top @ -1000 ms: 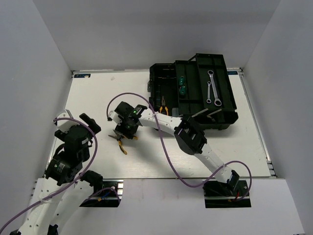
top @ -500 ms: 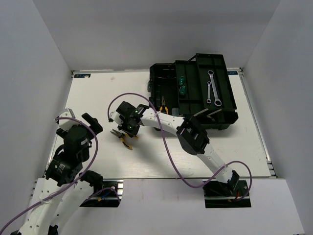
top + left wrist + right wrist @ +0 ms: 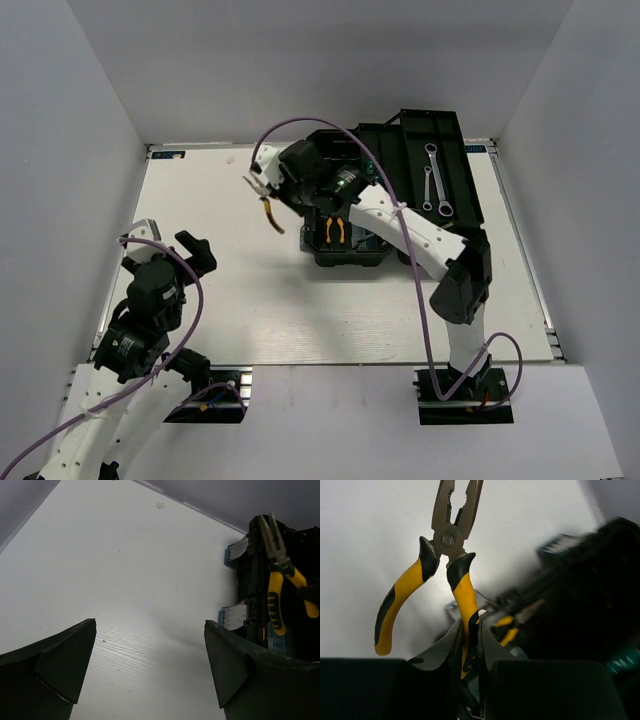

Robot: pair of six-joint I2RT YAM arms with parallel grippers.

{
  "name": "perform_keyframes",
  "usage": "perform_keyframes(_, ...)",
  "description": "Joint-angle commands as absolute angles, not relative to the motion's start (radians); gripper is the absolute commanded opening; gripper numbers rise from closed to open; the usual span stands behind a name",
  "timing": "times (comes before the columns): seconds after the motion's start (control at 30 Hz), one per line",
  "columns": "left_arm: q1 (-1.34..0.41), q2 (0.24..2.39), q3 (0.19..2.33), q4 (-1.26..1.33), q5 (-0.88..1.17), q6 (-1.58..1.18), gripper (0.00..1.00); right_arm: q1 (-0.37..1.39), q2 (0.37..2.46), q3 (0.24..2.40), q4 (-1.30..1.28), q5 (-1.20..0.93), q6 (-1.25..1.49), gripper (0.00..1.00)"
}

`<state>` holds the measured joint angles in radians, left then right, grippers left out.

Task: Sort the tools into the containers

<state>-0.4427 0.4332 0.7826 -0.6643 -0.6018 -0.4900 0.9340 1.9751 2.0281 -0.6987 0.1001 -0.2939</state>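
Right gripper (image 3: 469, 632) pinches one handle of the yellow-and-black-handled steel pliers (image 3: 448, 541), aloft at upper centre, just left of the black plastic toolbox (image 3: 345, 258). Likely mid-carry: next, swing over a tray compartment and release. Left gripper (image 3: 150, 630), lower left, gapes wide and empty.

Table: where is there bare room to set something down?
Bare table lies far left, between the wall and the toolbox, and in the near middle, between left arm and right arm. The far middle and right are crowded: the toolbox, and pliers held by the right gripper.
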Motion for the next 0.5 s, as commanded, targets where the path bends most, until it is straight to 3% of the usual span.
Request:
perform_keyframes(0.0, -0.448, 0.436, 0.775, -0.640, -0.565, -0.466, 0.99, 0.901, 1.925, 1.961, -0.597, 0.372, -0.348, 0.00)
perform_keyframes(0.07, -0.448, 0.445, 0.775, -0.640, -0.565, -0.466, 0.99, 0.881, 1.904, 1.930, -0.578, 0.486, -0.356, 0.00)
perform_keyframes(0.27, -0.437, 0.541, 0.743, -0.557, -0.470, -0.457, 0.99, 0.755, 1.882, 1.852, -0.574, 0.517, -0.327, 0.00)
perform_keyframes(0.47, -0.446, 0.998, 0.862, -0.591, -0.223, -0.505, 0.99, 0.727, 1.948, 1.870, -0.644, 0.457, -0.305, 0.00)
